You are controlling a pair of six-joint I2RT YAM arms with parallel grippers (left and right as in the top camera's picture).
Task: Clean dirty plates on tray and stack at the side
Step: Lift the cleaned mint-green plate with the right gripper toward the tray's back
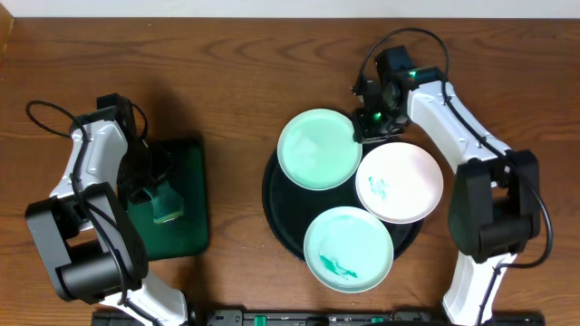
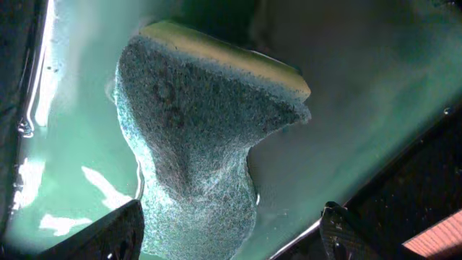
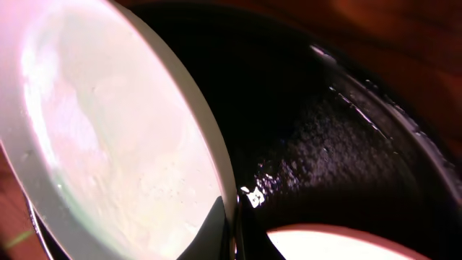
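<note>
The black tray [image 1: 276, 213] holds two plates, with a mint-green plate [image 1: 319, 148] held up over its back left: a white plate [image 1: 400, 182] with a small green smear at the right, and a mint-green plate [image 1: 348, 248] with green smears at the front. My right gripper [image 1: 370, 127] is shut on the right rim of the back mint plate [image 3: 108, 137], its fingers [image 3: 213, 231] pinching the edge above the tray [image 3: 346, 144]. My left gripper [image 2: 231, 235] stands open over a sponge [image 2: 202, 123], which lies between its fingers [image 2: 115, 235] untouched.
The sponge [image 1: 167, 204] rests on a wet rectangular dark green tray [image 1: 186, 231] at the left of the wooden table. The white plate [image 3: 332, 242] lies just under the right gripper. Both arm bases stand at the front edge.
</note>
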